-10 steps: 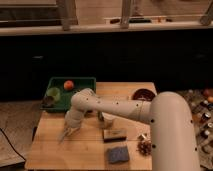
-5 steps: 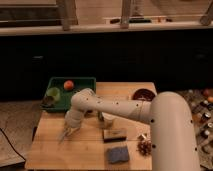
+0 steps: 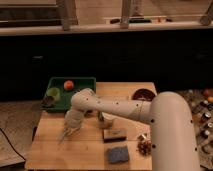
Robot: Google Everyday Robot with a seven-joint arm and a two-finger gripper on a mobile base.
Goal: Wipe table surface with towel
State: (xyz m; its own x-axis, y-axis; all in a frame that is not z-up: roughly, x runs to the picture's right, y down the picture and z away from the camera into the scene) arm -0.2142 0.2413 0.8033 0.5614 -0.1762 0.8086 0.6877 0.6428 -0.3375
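Observation:
My white arm reaches from the lower right across the wooden table (image 3: 55,152) to the left. The gripper (image 3: 66,132) points down and to the left, low over the left part of the table top. I cannot tell whether it holds anything. A grey-blue square pad (image 3: 118,154), possibly a folded towel or a sponge, lies flat near the front edge, well to the right of the gripper and apart from it.
A green tray (image 3: 80,81) at the back left holds an orange ball (image 3: 68,85) and a green item (image 3: 53,93). A dark red bowl (image 3: 144,94) stands at the back right. A brown block (image 3: 114,134), a small cup (image 3: 106,119) and a brown cluster (image 3: 145,147) sit mid-table.

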